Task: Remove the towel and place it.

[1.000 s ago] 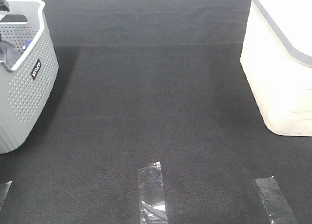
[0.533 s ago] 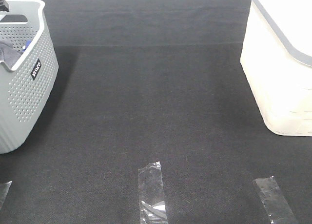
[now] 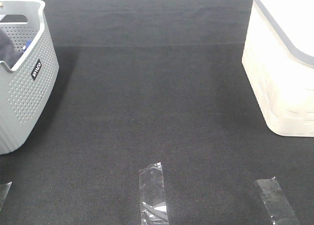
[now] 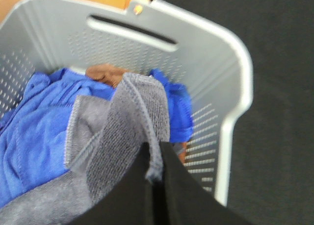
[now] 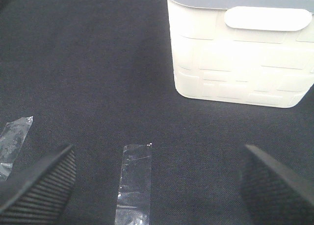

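The grey-lavender towel [image 4: 132,117] lies in the grey perforated basket [image 4: 235,53], with one hemmed fold raised above the rest. My left gripper [image 4: 154,155] is shut on that fold's hem, its black fingers pressed together. From the high camera, only a dark bit of the towel [image 3: 7,47] shows inside the basket [image 3: 29,92] at the left edge, and neither gripper shows there. My right gripper [image 5: 157,186] hangs open over the black mat with nothing between its wide-apart fingers [image 5: 37,183].
A bright blue cloth [image 4: 34,137] and a brown item [image 4: 105,74] share the basket with the towel. A white lidded bin [image 3: 284,63] stands at the right. Clear tape strips [image 3: 153,193] mark the black mat [image 3: 157,97] near the front.
The black part of the left arm seen at the basket's far rim has left the high view. The dark towel now sits a little higher in the basket. The right arm is unchanged.
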`<state>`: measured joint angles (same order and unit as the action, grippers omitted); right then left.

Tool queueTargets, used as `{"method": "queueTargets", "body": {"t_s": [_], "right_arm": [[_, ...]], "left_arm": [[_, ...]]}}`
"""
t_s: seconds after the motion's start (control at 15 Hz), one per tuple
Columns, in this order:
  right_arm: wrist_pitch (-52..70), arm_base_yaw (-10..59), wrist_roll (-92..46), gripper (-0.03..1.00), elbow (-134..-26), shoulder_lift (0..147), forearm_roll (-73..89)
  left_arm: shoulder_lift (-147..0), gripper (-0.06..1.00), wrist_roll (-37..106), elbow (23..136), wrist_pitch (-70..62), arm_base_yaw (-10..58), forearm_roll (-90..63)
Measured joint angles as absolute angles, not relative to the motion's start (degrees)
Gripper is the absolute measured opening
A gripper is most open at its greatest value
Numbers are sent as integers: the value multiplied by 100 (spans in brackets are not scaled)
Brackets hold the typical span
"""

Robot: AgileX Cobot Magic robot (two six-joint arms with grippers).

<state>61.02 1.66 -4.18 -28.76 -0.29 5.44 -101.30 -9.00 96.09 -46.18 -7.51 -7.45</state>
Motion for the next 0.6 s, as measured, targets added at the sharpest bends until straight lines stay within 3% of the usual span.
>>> {"method": "queueTargets", "body": {"t_s": [0.6], "right_arm": [[6102,166,-418,83,-2876,-29,596]], "left_arm": [[-8869,0,785,9609,-3707,-751,-3890]]}}
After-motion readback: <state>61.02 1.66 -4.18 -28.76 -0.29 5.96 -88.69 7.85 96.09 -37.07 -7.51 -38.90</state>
